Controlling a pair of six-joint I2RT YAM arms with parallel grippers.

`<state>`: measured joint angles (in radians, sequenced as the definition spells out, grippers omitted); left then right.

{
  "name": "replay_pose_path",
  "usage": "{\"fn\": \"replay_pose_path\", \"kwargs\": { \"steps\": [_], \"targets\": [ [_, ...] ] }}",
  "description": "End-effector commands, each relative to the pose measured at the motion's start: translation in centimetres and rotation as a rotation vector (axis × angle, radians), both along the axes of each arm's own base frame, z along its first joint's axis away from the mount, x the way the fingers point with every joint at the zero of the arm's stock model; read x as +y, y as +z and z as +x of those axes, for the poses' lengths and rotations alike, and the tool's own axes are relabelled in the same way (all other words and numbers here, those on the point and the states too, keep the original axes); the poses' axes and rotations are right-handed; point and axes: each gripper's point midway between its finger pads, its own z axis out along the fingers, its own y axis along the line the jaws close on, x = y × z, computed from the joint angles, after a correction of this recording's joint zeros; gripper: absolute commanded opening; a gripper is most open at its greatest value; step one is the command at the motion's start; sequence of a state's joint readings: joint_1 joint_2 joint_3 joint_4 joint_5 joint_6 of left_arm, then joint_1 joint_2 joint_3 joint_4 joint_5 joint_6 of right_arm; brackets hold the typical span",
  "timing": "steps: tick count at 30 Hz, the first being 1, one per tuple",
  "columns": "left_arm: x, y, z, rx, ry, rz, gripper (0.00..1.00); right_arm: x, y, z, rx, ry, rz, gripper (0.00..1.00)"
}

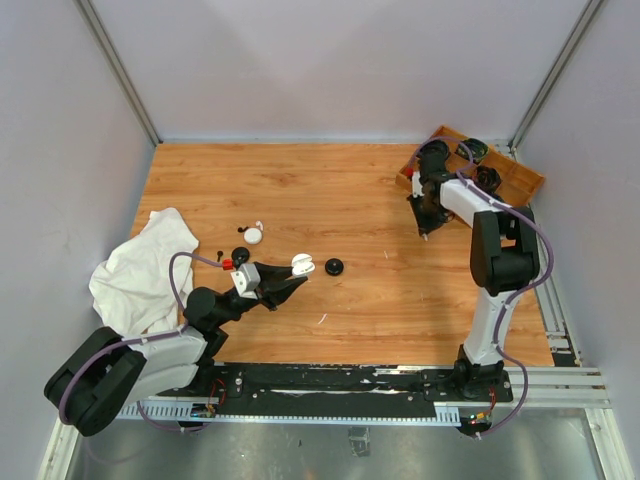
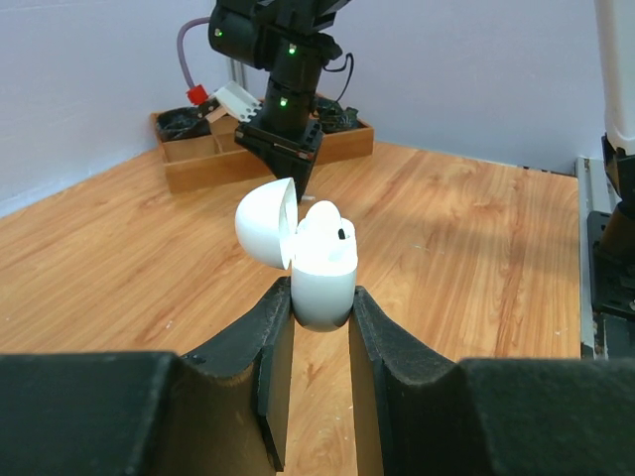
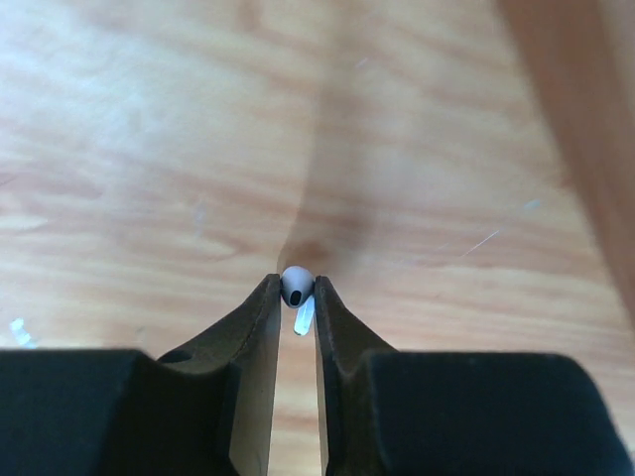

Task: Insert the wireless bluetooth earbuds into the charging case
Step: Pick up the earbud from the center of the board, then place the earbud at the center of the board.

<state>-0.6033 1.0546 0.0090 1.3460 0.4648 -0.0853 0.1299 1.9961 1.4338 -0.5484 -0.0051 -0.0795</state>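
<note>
- Left wrist view: left gripper (image 2: pixel 319 302) clamps the open white charging case (image 2: pixel 324 266).
- Right gripper (image 3: pixel 296 297) pinches a white earbud (image 3: pixel 297 284) — the gripping step, I judge.
- Next move: let go of it on the table, then grip it again.

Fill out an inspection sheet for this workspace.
Surface: wood table, bare grain, few scuffs.
Job's things: white case, lid open, one bud seated; white earbud.
Clutter: cloth; white puck; black puck; tray with black items.
Grippers: left pincer shut on case; right pincer shut on earbud.
Cables: cable looped along each arm.
Surroundings: pale walls, metal frame posts.
</note>
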Motion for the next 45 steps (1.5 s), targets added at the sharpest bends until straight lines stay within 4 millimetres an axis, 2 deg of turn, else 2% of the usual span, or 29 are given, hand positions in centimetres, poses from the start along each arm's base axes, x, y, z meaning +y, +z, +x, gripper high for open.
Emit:
{"fn": "replay_pose_path", "kwargs": {
  "steps": [1, 9, 13, 18, 21, 27, 34, 40, 45],
  "targets": [
    [0.0, 1.5, 0.0, -0.057, 0.001, -0.021, 0.00, 2.2, 1.6, -4.3, 0.080, -0.058, -0.029, 0.19],
    [0.2, 1.7, 0.0, -0.063, 0.008, -0.025, 0.00, 5.9, 2.7, -9.3, 0.097, -0.066, -0.018, 0.19],
    [0.2, 1.6, 0.1, -0.061, 0.010, -0.023, 0.00, 7.1, 2.6, -12.2, 0.102, -0.081, -0.011, 0.20],
    [0.1, 1.6, 0.0, -0.059, 0.007, -0.022, 0.00, 8.4, 3.0, -14.6, 0.101, -0.053, 0.004, 0.20],
    [0.1, 1.6, 0.0, -0.059, 0.004, -0.023, 0.00, 8.9, 2.3, -16.0, 0.128, -0.042, 0.005, 0.21],
    [0.0, 1.5, 0.0, -0.057, 0.003, -0.020, 0.00, 9.8, 0.6, -17.7, 0.158, -0.024, -0.016, 0.22],
    [-0.1, 1.4, 0.0, -0.053, -0.003, -0.018, 0.00, 10.1, -0.3, -19.2, 0.211, 0.016, -0.033, 0.25],
    [-0.1, 1.3, 0.0, -0.051, -0.002, -0.015, 0.00, 9.9, -0.4, -19.7, 0.252, 0.051, -0.050, 0.29],
    [-0.1, 1.3, 0.1, -0.050, -0.003, -0.015, 0.00, 10.4, 0.7, -19.5, 0.259, 0.075, -0.036, 0.32]
  ]
}}
